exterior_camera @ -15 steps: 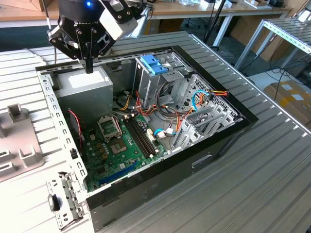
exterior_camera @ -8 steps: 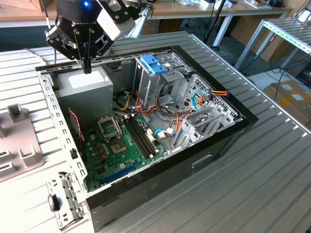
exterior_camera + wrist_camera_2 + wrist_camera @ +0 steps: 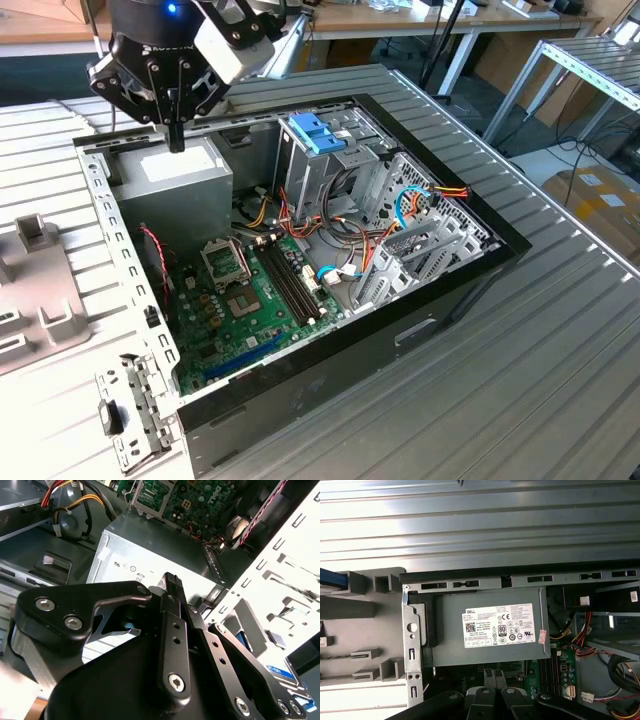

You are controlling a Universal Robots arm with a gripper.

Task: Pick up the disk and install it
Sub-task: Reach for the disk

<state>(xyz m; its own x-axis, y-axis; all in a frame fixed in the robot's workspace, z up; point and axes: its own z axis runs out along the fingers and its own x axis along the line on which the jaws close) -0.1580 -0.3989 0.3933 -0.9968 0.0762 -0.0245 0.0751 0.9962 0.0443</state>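
My black gripper (image 3: pixel 176 138) hangs over the back corner of the open computer case (image 3: pixel 470 275), its fingers pressed together with nothing between them. In the second wrist view the shut gripper (image 3: pixel 171 581) points at the grey metal box (image 3: pixel 150 545) with the white label (image 3: pixel 501 626). A flat piece with a pale label and a bright blue edge, which looks like the disk (image 3: pixel 286 674), lies outside the case wall and is mostly hidden behind the gripper's linkage. A blue strip (image 3: pixel 330 578) rests on the grey fixture (image 3: pixel 350 602) beside the case.
Inside the case sit a green motherboard (image 3: pixel 245 300), bundled cables (image 3: pixel 415 200) and a drive cage holding a paler blue bracket (image 3: pixel 318 132). A grey slotted fixture (image 3: pixel 40 290) lies at the exterior view's left. The ribbed metal table (image 3: pixel 520 380) surrounds the case.
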